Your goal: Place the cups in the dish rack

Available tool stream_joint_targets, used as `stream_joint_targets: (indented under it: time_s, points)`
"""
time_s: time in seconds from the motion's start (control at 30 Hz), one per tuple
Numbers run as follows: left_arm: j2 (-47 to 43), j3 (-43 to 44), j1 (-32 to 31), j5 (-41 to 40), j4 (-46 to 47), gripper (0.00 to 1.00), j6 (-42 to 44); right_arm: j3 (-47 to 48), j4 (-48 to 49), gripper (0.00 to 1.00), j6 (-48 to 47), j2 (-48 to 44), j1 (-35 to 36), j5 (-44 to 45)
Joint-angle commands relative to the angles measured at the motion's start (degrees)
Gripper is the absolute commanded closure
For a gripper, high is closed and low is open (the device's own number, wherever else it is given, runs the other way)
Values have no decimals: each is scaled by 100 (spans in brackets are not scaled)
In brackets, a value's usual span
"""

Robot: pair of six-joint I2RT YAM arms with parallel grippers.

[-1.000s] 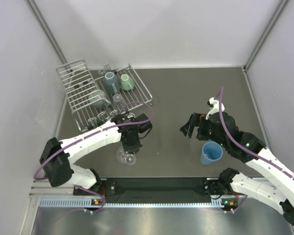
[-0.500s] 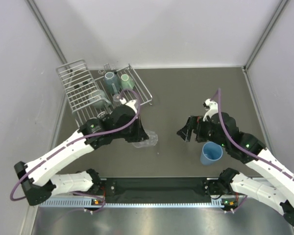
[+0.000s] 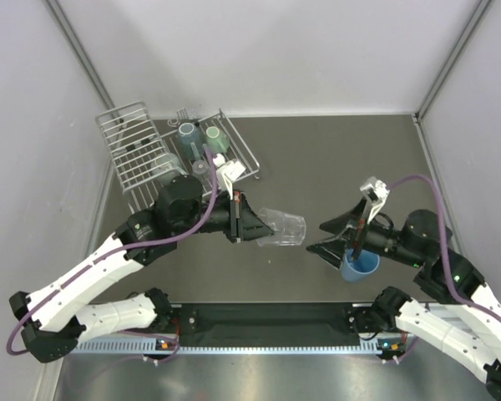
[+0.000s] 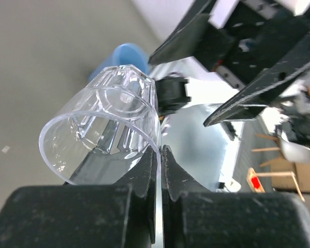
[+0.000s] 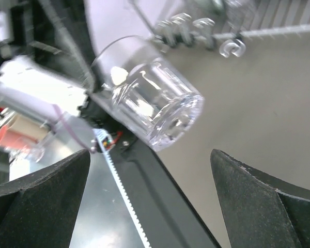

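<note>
My left gripper (image 3: 252, 228) is shut on the rim of a clear glass (image 3: 284, 228), held on its side above the table, base toward the right arm; the glass also shows in the left wrist view (image 4: 106, 119) and the right wrist view (image 5: 152, 98). My right gripper (image 3: 327, 234) is open and empty, facing the glass a short way off. The blue tumbler (image 3: 359, 262) stands upright under the right arm. The silver dish rack (image 3: 138, 154) at the back left holds a grey-teal mug (image 3: 187, 138), a mint-green mug (image 3: 216, 139) and a small clear glass (image 3: 201, 167).
Grey walls close in the table on the left, back and right. The arm bases and a black rail (image 3: 267, 319) run along the near edge. Hooks on the rack's edge (image 5: 206, 31) show in the right wrist view.
My left arm has lifted the clear glass off the table and swung it right, tipped on its side. My right gripper has turned to face it, jaws open wide.
</note>
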Motion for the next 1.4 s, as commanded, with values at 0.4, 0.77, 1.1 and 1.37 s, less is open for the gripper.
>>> stream_joint_targets:
  time_s: [0.4,0.77,1.1,1.37]
  points:
    - [-648,-485,-5,1532,2994,100,-616,-32,1128,0,-176,-589,-20,-1320]
    - [-938,-1161,-5,778,4251,100,-1390,-893,3413,0,1107,-897,-11,-953]
    - [-1088,-1426,-5,48,4841,100,-1821,-1412,4678,0,1855,-906,-11,-20]
    - [-1026,-1346,-5,56,4894,100,-1839,-1588,5487,0,2179,-686,-11,130]
